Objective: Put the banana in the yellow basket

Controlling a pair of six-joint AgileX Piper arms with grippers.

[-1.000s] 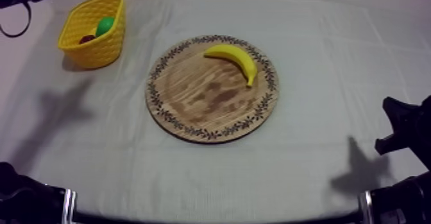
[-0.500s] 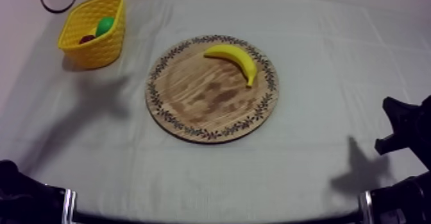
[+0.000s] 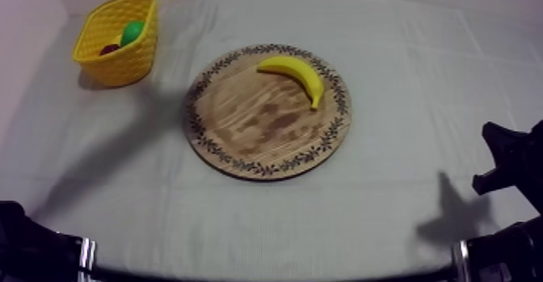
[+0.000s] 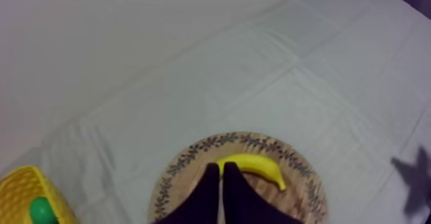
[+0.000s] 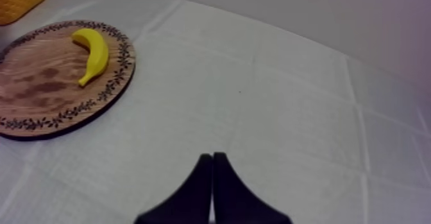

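The yellow banana (image 3: pixel 295 74) lies on the far right part of the round wooden board (image 3: pixel 257 133) in the middle of the table. The yellow basket (image 3: pixel 105 62) stands at the far left. My left gripper (image 4: pixel 221 167) hangs high above the board (image 4: pixel 303 189), shut into a narrow wedge on nothing, with its tips seen just beside the banana's (image 4: pixel 255 167) end. My right gripper (image 5: pixel 211 157) is also shut and empty, low over bare cloth well to the right of the board (image 5: pixel 45 92) and banana (image 5: pixel 93 51). In the top view it (image 3: pixel 507 166) sits at the right edge.
A green fruit (image 3: pixel 132 32) and a small red fruit (image 3: pixel 109 49) lie in the basket. The left arm's long shadow (image 3: pixel 121 144) crosses the cloth between basket and board. Bare cloth lies all round the board.
The left arm's shadow has slid right, from beside the basket to the board's left rim. Its black part at the upper left has all but left the top view. The right arm has not moved.
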